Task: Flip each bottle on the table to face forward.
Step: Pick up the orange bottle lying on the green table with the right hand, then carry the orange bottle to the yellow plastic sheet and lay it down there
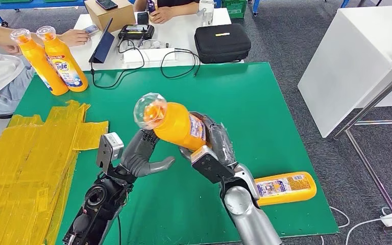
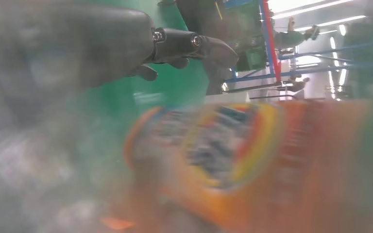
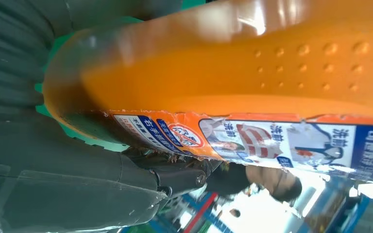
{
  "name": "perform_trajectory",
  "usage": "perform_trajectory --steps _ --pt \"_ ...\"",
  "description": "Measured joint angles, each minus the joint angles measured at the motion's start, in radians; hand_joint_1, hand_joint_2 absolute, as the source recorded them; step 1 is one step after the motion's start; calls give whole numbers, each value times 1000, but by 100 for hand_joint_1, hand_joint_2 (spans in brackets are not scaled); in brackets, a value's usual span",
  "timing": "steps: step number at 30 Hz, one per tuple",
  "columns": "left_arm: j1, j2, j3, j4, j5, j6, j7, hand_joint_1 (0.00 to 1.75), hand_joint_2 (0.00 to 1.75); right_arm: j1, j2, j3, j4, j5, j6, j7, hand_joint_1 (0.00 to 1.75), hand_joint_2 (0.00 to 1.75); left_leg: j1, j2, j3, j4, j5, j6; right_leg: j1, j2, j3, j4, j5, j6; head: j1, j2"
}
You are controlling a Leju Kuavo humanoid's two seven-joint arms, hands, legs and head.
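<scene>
Low in the head view, right of the middle, an orange bottle is seen lying on its side on the green table, just behind the right arm. A little higher, near the middle of the frame, a second orange bottle is held up off the table by the right hand, whose fingers are wrapped round its lower body; its clear cap is tipped toward the upper left. The left hand is placed just under the bottle's neck with fingers open, and it does not grip. Yellow sheets are spread at the left edge. In the upper left corner, two more bottles stand upright side by side.
</scene>
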Motion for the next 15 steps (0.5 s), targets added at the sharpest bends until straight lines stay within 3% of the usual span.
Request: perform_trajectory --steps 15 --pt "1 1 2 7 24 2 2 0 175 -18 5 122 115 41 31 22 175 175 0 0 0 0 0 0 0 0 0 0 0 0 0 0"
